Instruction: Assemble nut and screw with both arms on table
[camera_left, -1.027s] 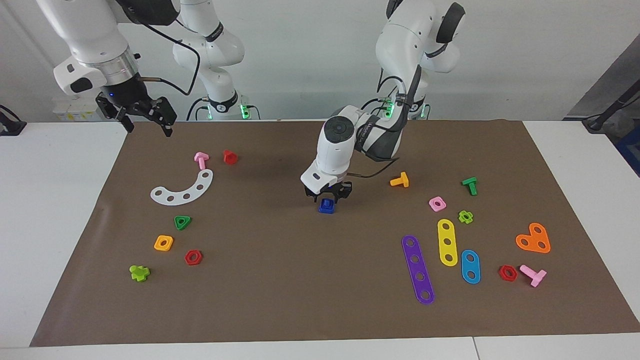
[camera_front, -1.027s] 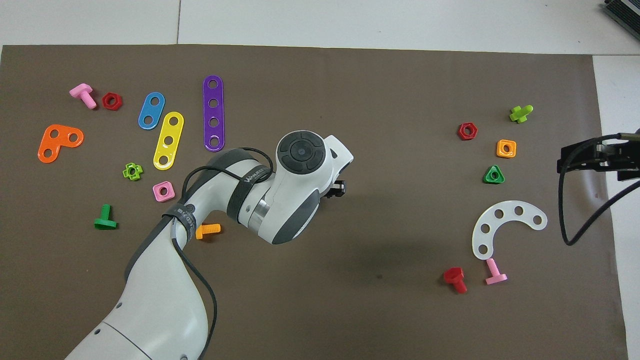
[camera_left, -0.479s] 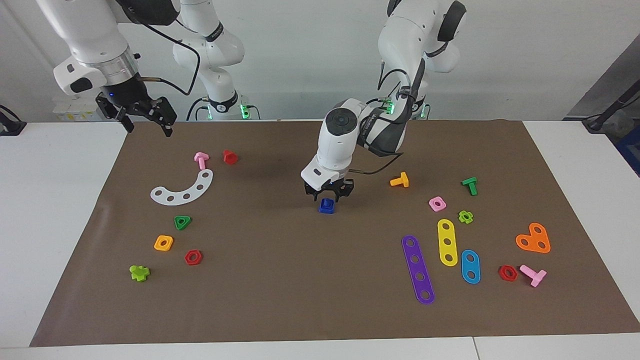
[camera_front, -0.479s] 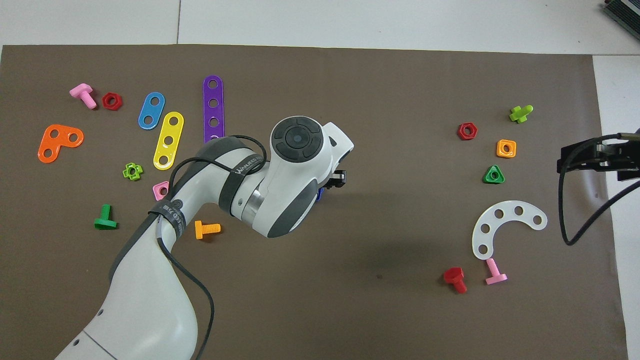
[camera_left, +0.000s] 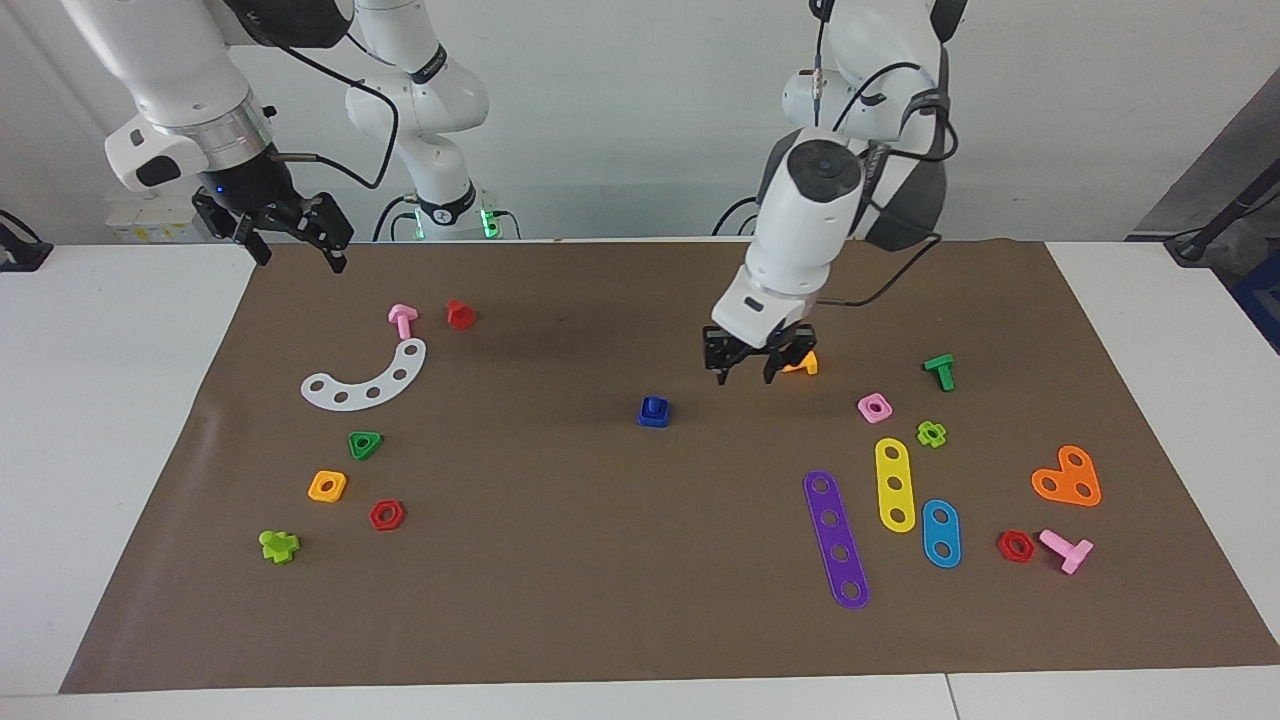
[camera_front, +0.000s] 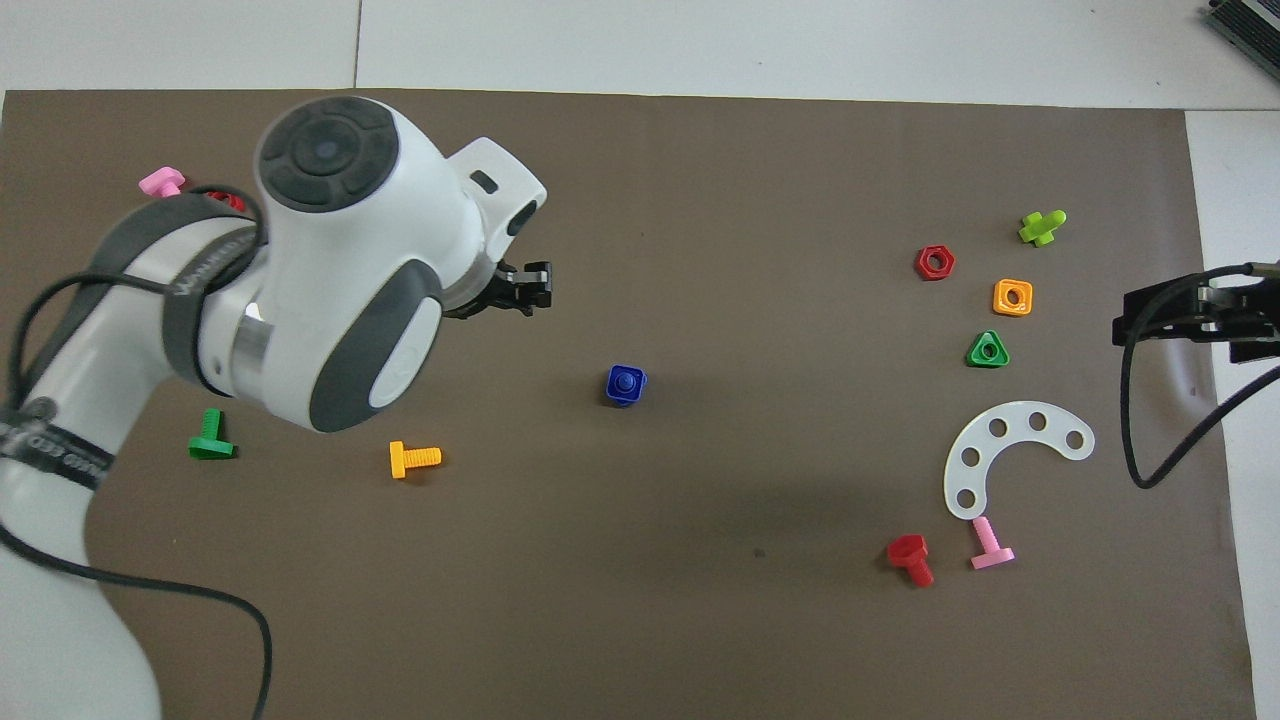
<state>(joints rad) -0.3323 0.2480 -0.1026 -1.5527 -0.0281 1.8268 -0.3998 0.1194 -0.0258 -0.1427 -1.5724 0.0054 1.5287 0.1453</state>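
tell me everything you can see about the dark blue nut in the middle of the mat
The nut is a small dark-blue square piece of glossy plastic with rounded corners, lying flat on the brown mat near its middle. The screw, the same blue, sits in its centre hole with a round end showing on top, so the two read as one stacked piece. Nothing else touches it: the left gripper is up in the air toward the left arm's end, fingers open and empty, and the other parts lie well apart from it.
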